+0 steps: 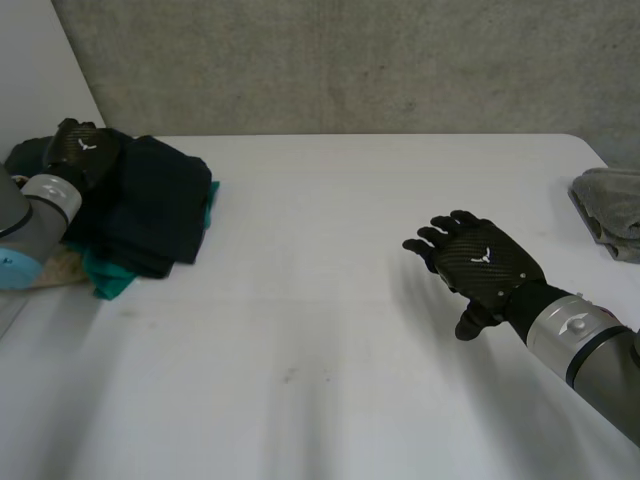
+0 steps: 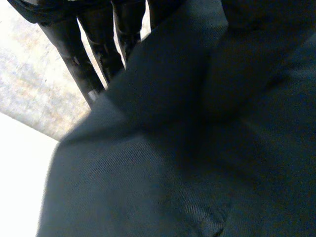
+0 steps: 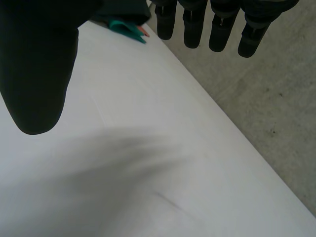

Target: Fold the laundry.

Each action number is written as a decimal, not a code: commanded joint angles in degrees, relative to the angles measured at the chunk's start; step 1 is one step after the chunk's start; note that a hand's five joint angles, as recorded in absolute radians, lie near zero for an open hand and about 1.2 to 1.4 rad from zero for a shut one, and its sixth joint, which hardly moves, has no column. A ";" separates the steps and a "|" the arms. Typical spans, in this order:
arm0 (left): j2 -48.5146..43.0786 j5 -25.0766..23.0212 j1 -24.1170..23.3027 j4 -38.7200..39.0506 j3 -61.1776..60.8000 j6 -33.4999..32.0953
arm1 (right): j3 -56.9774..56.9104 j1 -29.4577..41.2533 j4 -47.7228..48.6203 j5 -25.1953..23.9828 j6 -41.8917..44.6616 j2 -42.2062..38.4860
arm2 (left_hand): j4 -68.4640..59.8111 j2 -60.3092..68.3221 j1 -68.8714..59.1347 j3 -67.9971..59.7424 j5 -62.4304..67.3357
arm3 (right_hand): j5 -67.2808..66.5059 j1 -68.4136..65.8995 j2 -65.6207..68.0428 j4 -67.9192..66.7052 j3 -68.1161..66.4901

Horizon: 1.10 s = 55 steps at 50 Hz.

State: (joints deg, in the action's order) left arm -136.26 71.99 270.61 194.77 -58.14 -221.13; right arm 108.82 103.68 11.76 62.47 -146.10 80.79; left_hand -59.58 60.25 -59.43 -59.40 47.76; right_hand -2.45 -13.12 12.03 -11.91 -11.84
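lying under left hand's (image 1: 82, 148) fingers (image 2: 74, 54): dark cloth (image 1: 160, 205).

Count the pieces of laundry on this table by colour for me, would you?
Dark navy cloth: 1
Teal cloth: 1
Grey cloth: 1
Beige piece, mostly hidden under the pile: 1
Orange piece, mostly hidden in the pile: 1
Total: 5 that can be told apart; the pile may hide more.
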 commanded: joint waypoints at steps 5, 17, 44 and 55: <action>10.39 -0.27 -8.87 0.43 -3.99 13.16 | -0.36 -1.11 0.45 3.71 -0.68 0.94 | -20.42 19.75 -20.57 -20.60 22.24 | 2.45 3.12 -2.03 1.91 1.84; 24.83 -0.27 -29.78 5.17 -18.23 39.72 | -1.59 -3.66 2.91 10.66 -2.44 3.93 | -20.42 19.75 -20.57 -20.60 22.24 | 2.45 3.12 -2.03 1.91 1.84; 27.01 4.39 -33.75 -2.73 -34.30 31.72 | -6.07 -5.86 -8.92 10.13 -7.98 6.92 | 46.16 -46.84 46.02 45.99 -44.35 | 2.45 3.12 -2.03 1.91 1.84; 21.67 4.91 -39.19 -1.68 -39.16 31.64 | -7.92 -5.07 -15.10 10.13 -7.54 9.03 | 44.83 -45.50 44.68 44.65 -43.01 | 2.45 3.12 -2.03 1.91 1.84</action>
State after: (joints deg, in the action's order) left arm -110.10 76.52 234.49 192.61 -96.96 -189.45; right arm 101.23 98.32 -2.57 72.32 -153.95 89.21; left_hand -11.42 11.65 -10.95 -11.96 2.55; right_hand -2.45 -13.12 12.03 -11.91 -11.83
